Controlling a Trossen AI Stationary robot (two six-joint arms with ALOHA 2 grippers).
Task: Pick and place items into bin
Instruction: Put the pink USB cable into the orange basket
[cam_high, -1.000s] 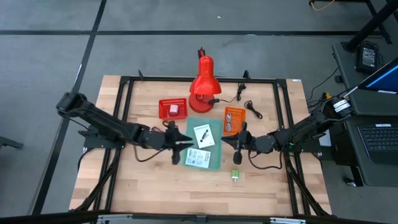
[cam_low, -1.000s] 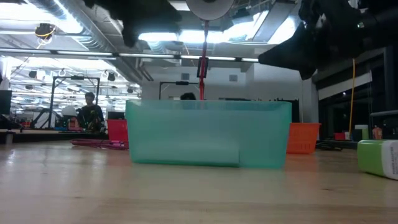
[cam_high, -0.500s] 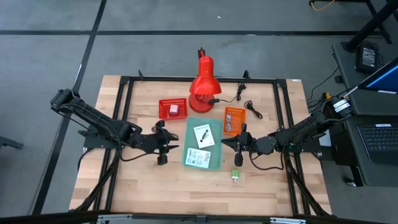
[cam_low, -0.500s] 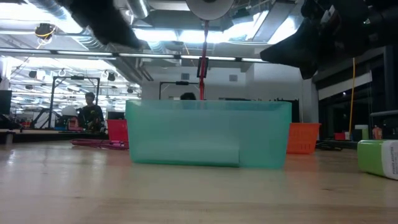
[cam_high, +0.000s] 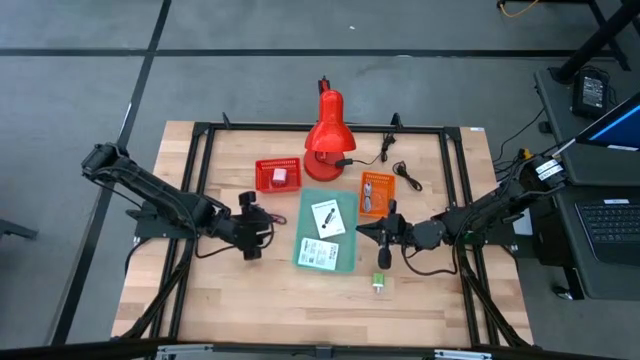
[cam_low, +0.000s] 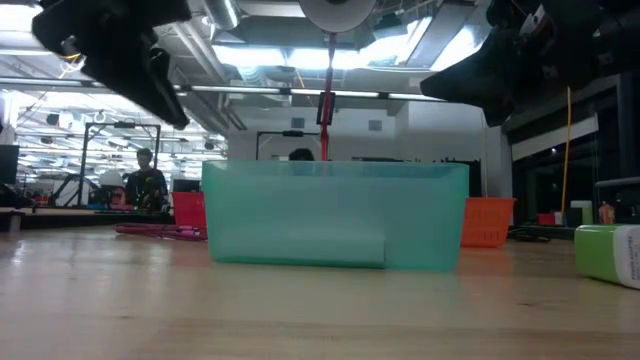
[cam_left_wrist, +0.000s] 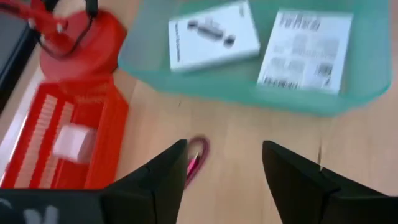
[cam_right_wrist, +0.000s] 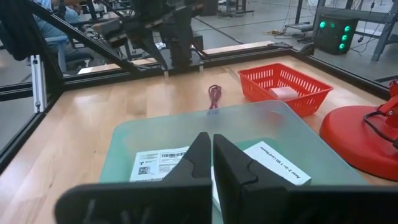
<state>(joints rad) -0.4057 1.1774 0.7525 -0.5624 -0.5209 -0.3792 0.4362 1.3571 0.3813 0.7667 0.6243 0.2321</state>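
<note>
Wooden slats form the desk (cam_high: 250, 300), which lies inside a black frame in the middle of the high view; a teal bin (cam_high: 326, 233) sits at its centre, and two white cards (cam_high: 326, 217) lie already on the bin floor. Left of the bin hovers the left pincer (cam_high: 252, 228), its jaws parted to a middle width and holding nothing; the left wrist view shows a pink cable between its fingers (cam_left_wrist: 165, 171), by the left one. This small pink cable (cam_left_wrist: 194, 155) lies on the desk just beside the bin wall, close to those fingers; this seems the next item to take. The right pincer (cam_high: 385, 232) waits at the right edge of the bin, closed and empty.

For a good grasp, the left pincer should come straight down over the thin cable with jaws across its short side, and close low, near the wood, because such a thin thing slips easily; the bin wall is near, so the outer finger must not push it. A green block (cam_high: 380, 282) stays on the desk below the right pincer; a red basket (cam_high: 278, 174) in the upper middle holds a pale cube (cam_high: 280, 175); an orange basket (cam_high: 377, 192) stands right of the bin's upper part and a red lamp (cam_high: 327, 135) above the bin.
</note>
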